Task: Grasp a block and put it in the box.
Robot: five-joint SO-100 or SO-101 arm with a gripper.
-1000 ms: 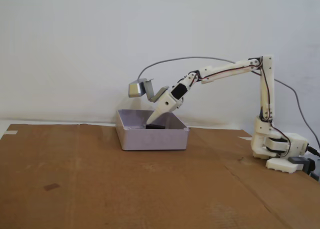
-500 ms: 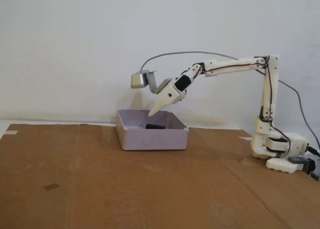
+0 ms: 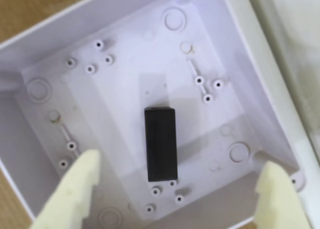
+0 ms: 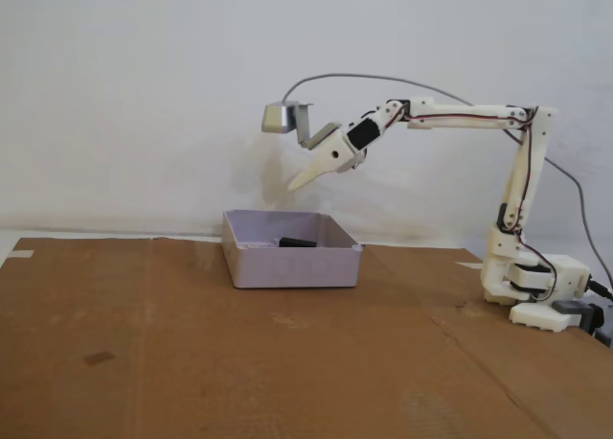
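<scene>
Jaws spread apart and empty, block [image 3: 160, 144] lying between and below them, flat in box [image 3: 240, 64]

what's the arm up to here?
The block lies flat on the floor of the box, free of the arm. The gripper is open and empty, above the box; in the fixed view it hangs clear of the rim. The box sits on the cardboard-covered table. The drop looks done.

Hobby/lab bench: cardboard-covered table [image 4: 192, 343], bare white wall [image 4: 144, 94].
</scene>
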